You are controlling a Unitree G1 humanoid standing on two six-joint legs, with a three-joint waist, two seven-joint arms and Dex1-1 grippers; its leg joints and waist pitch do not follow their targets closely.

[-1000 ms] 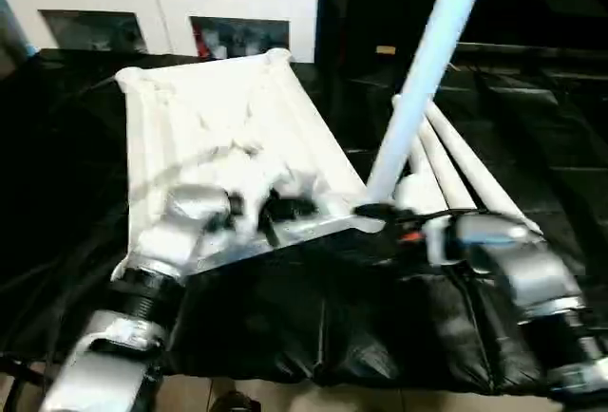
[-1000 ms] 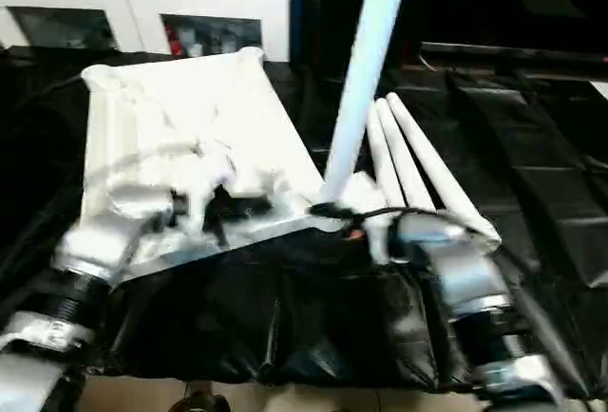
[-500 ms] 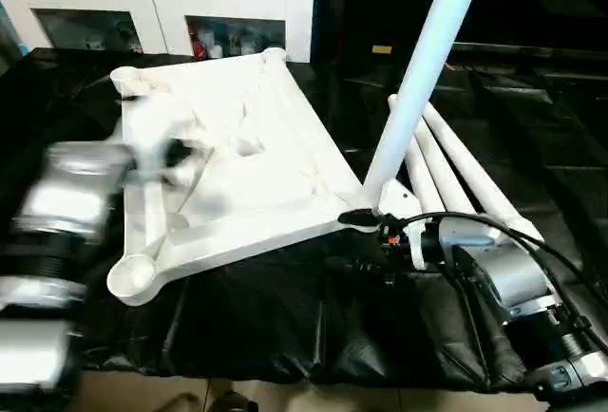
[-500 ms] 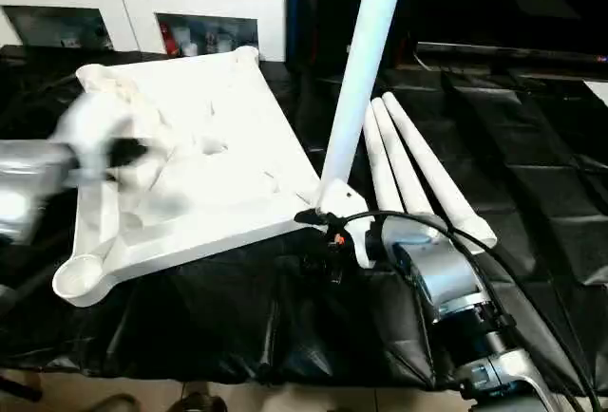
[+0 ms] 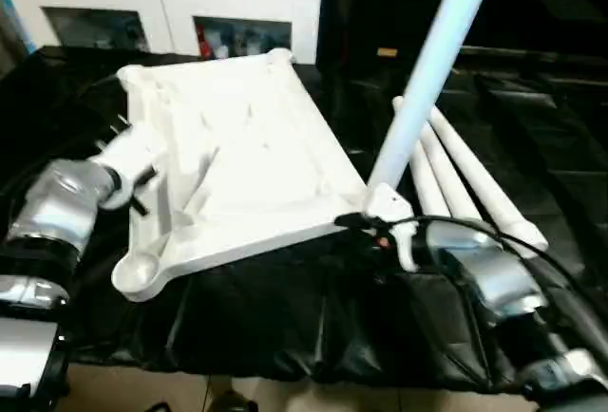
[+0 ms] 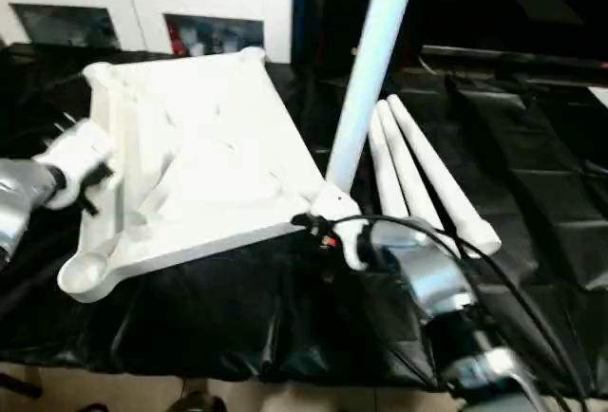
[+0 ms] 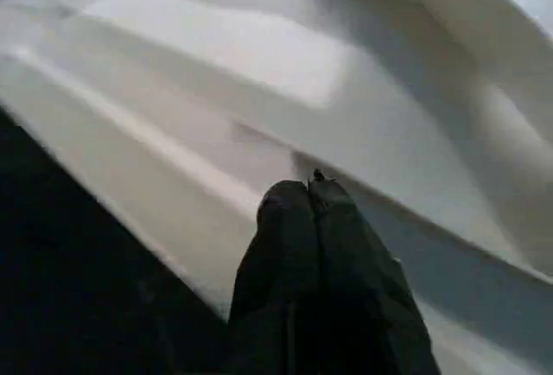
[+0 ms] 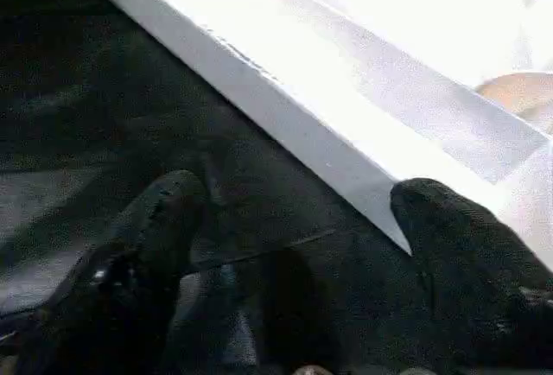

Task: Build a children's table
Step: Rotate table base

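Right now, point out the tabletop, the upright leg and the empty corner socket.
tabletop (image 5: 237, 160): left eye view, ribbed underside.
upright leg (image 5: 427, 75): left eye view, middle of the shaft.
empty corner socket (image 5: 141, 274): left eye view, its round cup.

It looks like a room in a home. A white cabinet (image 5: 171, 4) with glass doors stands against the wall. In front of it lies a worktop (image 5: 285, 308) draped in black sheeting.

Head pair overhead; wrist views close.

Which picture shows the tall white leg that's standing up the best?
The left eye view: the standing leg rises from the tabletop corner socket right to the picture's top edge. The right eye view shows the same leg about as well. The wrist views show tabletop ribs and edge instead.
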